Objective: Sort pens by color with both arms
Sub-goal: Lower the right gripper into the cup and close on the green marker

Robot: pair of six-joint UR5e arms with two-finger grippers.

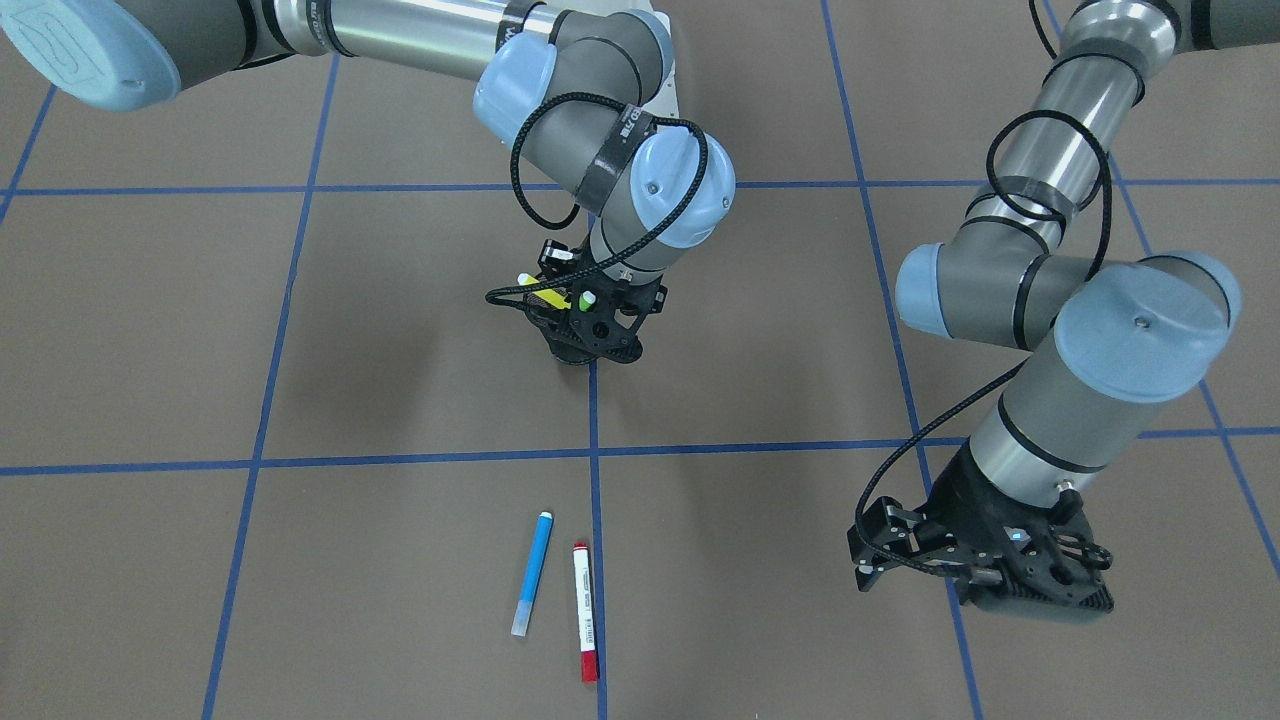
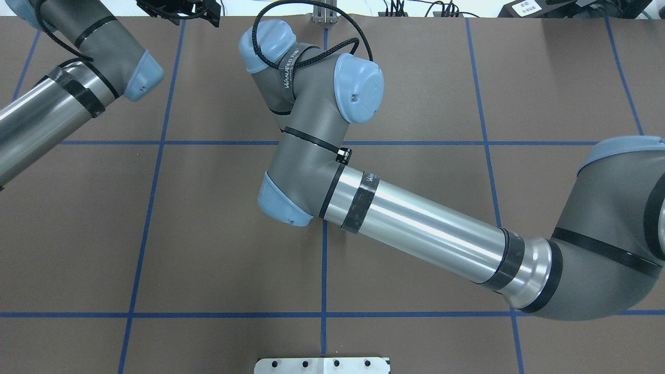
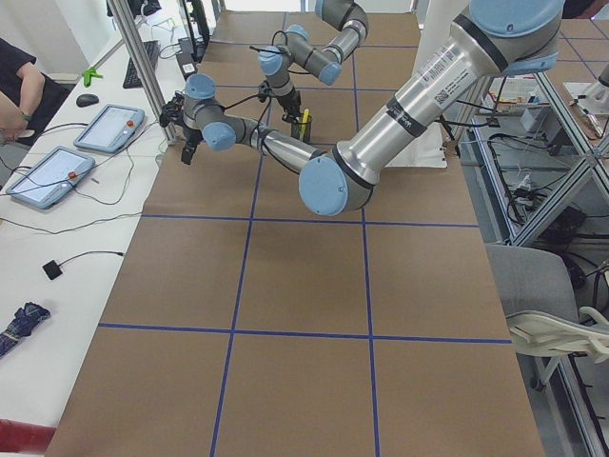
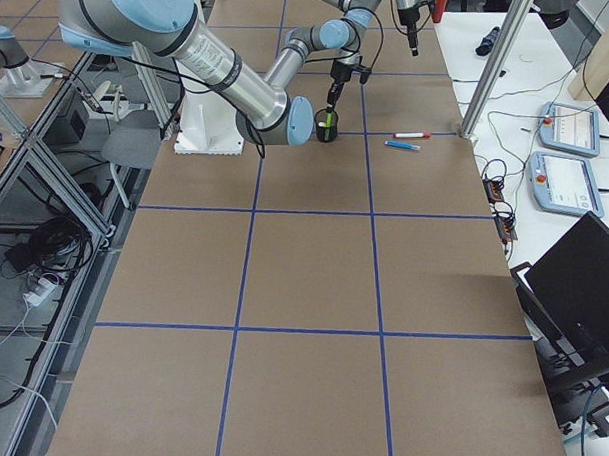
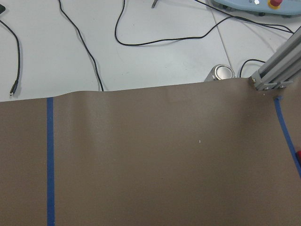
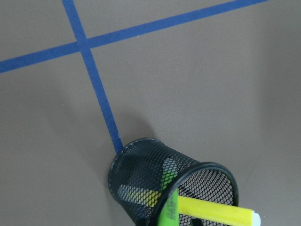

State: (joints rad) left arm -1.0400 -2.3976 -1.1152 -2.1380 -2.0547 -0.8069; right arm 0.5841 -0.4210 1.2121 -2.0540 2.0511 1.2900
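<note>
Blue pen: lies flat on the brown table, lower centre of the front-facing view, with its pale cap toward the bottom.
Red-ended pen: lies just beside the blue one on its right without touching it, nearly parallel to it, and close to a blue tape line.
Yellow pen and green pen: both stand tilted inside the black mesh cup, at the frame's centre in the front-facing view.
Handling: these are probably light, stiff, smooth plastic barrels that roll readily. Mid-barrel, pinched across the width, looks the safest hold.
Right gripper: hangs directly over the cup and the two pens in it. The wrist mostly hides its fingers, but they stand partly open.
Left gripper: sits at lower right, above bare table and well apart from the two lying pens, which are off to its left in that view. Its fingers are wide open.
Judgement: the blue and red-ended pens look unsorted.
</note>
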